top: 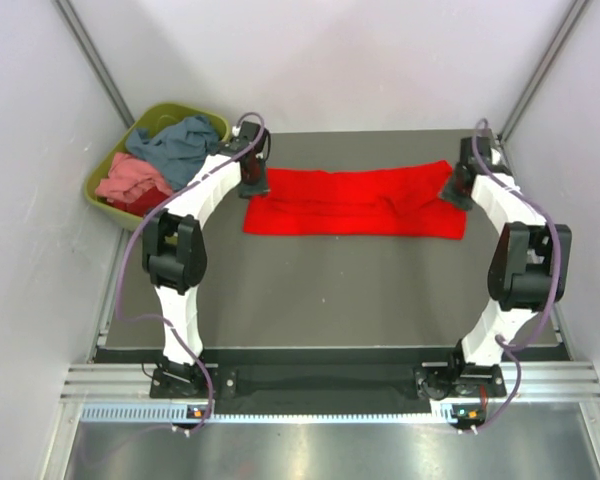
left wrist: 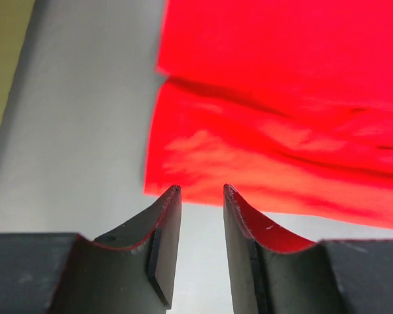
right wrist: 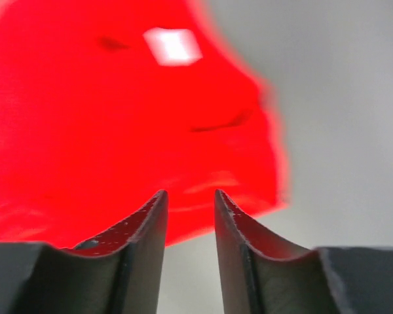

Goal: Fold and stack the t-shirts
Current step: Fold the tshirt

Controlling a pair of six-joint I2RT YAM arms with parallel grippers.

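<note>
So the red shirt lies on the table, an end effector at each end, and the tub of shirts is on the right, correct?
No: the top external view shows the tub at the far left. The red shirt does lie on the table, left end effector and right end effector at its ends.

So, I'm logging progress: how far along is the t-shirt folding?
Done: the red t-shirt lies on the table folded into a long strip. In hand: the left pincer and right pincer sit open at its ends, gripping nothing. Left: finishing that fold, plus the shirts heaped in the olive tub.
</note>
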